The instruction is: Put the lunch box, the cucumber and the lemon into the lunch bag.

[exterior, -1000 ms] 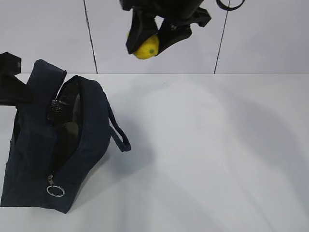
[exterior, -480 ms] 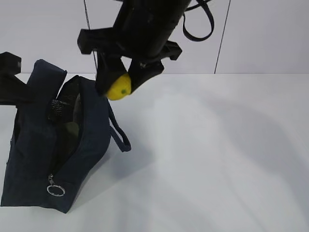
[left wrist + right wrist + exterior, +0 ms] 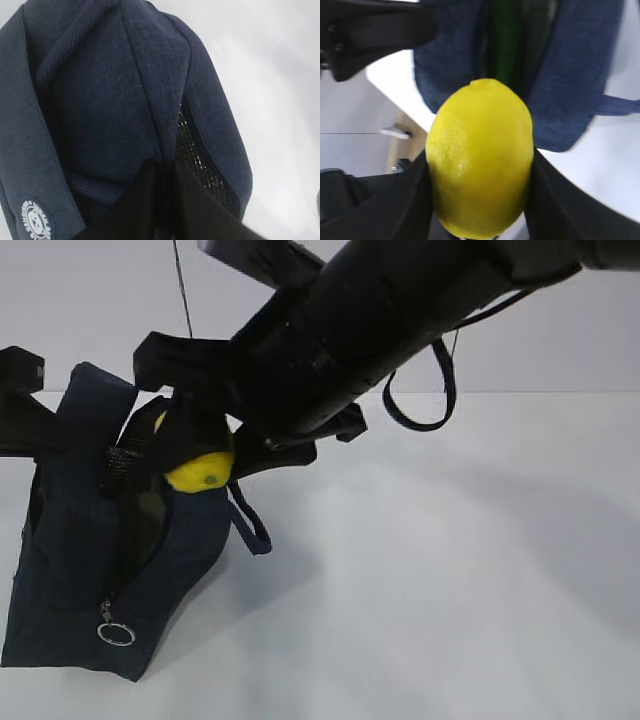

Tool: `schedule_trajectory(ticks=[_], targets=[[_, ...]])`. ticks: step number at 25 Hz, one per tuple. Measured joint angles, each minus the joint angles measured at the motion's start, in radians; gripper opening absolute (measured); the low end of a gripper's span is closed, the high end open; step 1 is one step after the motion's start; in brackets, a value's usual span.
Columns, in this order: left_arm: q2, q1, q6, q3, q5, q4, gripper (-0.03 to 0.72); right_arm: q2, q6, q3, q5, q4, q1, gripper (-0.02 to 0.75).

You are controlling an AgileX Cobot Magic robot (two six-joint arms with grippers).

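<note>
**Right gripper holds lemon above open lunch bag**

Right gripper point(image 3: 200, 455), black and two-fingered, is clamped on the small bright yellow oval lemon point(image 3: 200, 472), its jaws standing partway apart with the fruit filling the gap between them. In the right wrist view the lemon point(image 3: 480, 157) sits squarely between the dark fingers point(image 3: 395, 200), which press on both of its sides. The arm reaches across from the upper right of the exterior view, so that the lemon hangs right at the top opening of the boxy dark navy fabric lunch bag point(image 3: 70, 570), at the near lip of the gap.

The bag stands on the white table point(image 3: 450, 590) at the left, its top zipper undone and a metal ring pull point(image 3: 115, 633) hanging low at its front end. One loop handle point(image 3: 248, 525) droops down the side facing the middle of the table. Through the opening, the right wrist view shows the short dark green cucumber point(image 3: 506, 40) already lying inside, directly beyond the lemon.

Left gripper point(image 3: 162, 200) is pinched nearly shut on a fold of the bag's navy fabric beside the black mesh lining point(image 3: 197, 160), holding that side up. A small round white logo point(image 3: 35, 220) shows on the cloth near it.
</note>
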Motion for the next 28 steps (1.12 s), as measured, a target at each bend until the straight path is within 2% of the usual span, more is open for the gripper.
schedule_trajectory(ticks=[4, 7, 17, 28], targets=[[0.000, 0.000, 0.000, 0.000, 0.000, 0.000, 0.029, 0.031, -0.093, 0.007, -0.050, 0.162, 0.000, 0.392], [0.000, 0.000, 0.000, 0.000, -0.001, 0.000, 0.029, 0.054, -0.129, 0.007, -0.075, 0.222, 0.000, 0.392], [0.000, 0.000, 0.000, 0.000, -0.003, -0.005, 0.029, 0.108, -0.148, 0.007, -0.110, 0.257, 0.000, 0.392], [0.000, 0.000, 0.000, 0.000, -0.011, -0.005, 0.029, 0.175, -0.248, 0.007, -0.270, 0.288, 0.000, 0.391]])
